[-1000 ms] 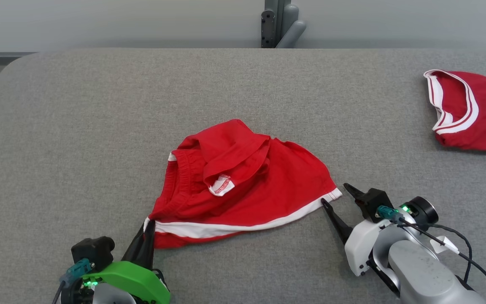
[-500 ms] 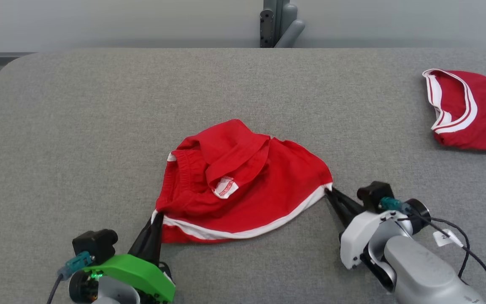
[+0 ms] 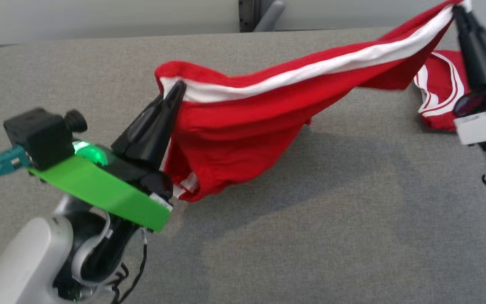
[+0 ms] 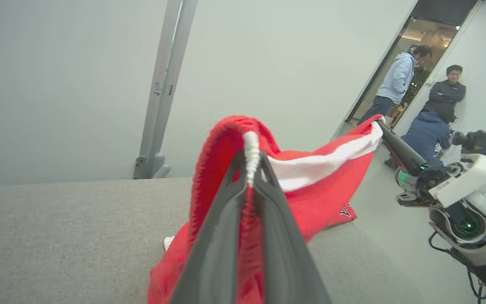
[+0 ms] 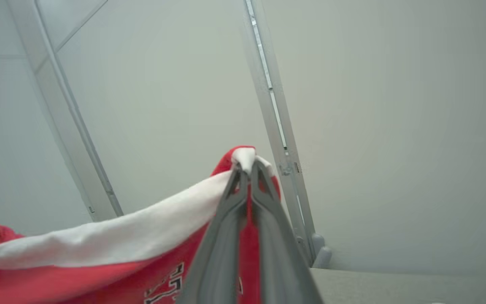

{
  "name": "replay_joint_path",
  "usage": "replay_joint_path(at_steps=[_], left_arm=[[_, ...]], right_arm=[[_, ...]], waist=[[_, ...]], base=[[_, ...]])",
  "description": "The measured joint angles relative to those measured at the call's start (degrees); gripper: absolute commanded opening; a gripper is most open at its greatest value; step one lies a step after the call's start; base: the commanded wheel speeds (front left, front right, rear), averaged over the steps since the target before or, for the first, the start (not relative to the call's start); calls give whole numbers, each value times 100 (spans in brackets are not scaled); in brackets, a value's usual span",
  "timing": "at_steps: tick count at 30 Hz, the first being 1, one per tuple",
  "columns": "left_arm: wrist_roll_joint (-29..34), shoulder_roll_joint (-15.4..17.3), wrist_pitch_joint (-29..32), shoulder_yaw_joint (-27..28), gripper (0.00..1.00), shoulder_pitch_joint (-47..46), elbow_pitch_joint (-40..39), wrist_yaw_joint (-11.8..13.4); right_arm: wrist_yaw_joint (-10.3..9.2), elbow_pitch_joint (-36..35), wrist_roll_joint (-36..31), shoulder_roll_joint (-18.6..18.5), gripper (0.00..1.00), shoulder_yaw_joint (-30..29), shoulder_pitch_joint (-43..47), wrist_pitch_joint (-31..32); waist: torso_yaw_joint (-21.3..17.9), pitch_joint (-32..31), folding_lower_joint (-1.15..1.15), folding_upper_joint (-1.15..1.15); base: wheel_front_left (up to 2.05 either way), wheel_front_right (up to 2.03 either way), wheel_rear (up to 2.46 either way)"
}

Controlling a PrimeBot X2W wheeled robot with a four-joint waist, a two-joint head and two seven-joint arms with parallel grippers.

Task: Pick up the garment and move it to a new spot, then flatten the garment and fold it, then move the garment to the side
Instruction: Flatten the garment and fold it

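grey tabletop [image 3: 310, 219] spreads below both arms, with a pale wall behind it and an upright metal post [image 4: 160, 93] at its far edge. the garment [image 3: 247, 126], red with a white band along one hem, hangs in the air above the tabletop, stretched between the two pincers. the left pincer [image 3: 177, 90] is clamped on the lower left end of the band, its dark fingers pressed together with the cloth between them; in the left wrist view the hem bulges over the tips. the right pincer [image 3: 458, 10] is clamped on the other end, higher and far to the right, so the band slopes up from left to right. the rest of the cloth sags below the band, its lowest fold just beside the left pincer's base; whether it touches the tabletop cannot be told. a second red garment [image 3: 439, 80] lies on the tabletop behind the right pincer. three people [image 4: 399, 80] are by a doorway in the left wrist view.
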Motion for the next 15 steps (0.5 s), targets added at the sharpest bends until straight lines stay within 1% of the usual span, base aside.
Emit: replay_joint_path(at_steps=[2, 4, 6, 7, 9, 11, 13, 15], left_arm=[[-222, -5, 427, 37, 0, -503, -127, 0], [-392, -19, 849, 101, 0, -1084, -42, 18], [-396, 5, 1260, 97, 0, -1762, 282, 38], [-393, -8, 1432, 86, 0, -2128, 513, 38], [-398, -132, 1744, 23, 0, -2824, 1066, 23], [-326, -271, 1898, -15, 0, -3500, 1738, -24], [-247, -512, 1861, 32, 0, -4178, 2462, -26], [87, -690, 1556, 48, 0, -4847, 3203, -80]], right_arm=[[-1, -614, 183, -13, 0, -421, -36, 260], [0, -971, 237, 25, 0, -724, -227, 590], [-1, -1047, 16, 24, 0, -976, -605, 915], [-2, -1017, -60, 86, 0, -1053, -857, 1078], [-1, -762, -250, 324, 0, -1109, -1417, 1384], [-1, -321, -616, 605, 0, -1152, -2081, 1524], [-3, 242, -1070, 940, 0, -1226, -2850, 1493], [-2, 821, -1549, 1341, 0, -1226, -3568, 1261]], waist=[[-33, 129, 0, 0], [-67, 285, 0, 0], [-100, 464, 0, 0], [-118, 568, 0, 0], [-151, 789, 0, 0], [-186, 1027, 0, 0], [-229, 1275, 0, 0], [-279, 1518, 1, 0]], base=[[0, 0, 0], [0, 0, 0], [0, 0, 0], [0, 0, 0], [0, 0, 0], [0, 0, 0], [0, 0, 0], [0, 0, 0]])
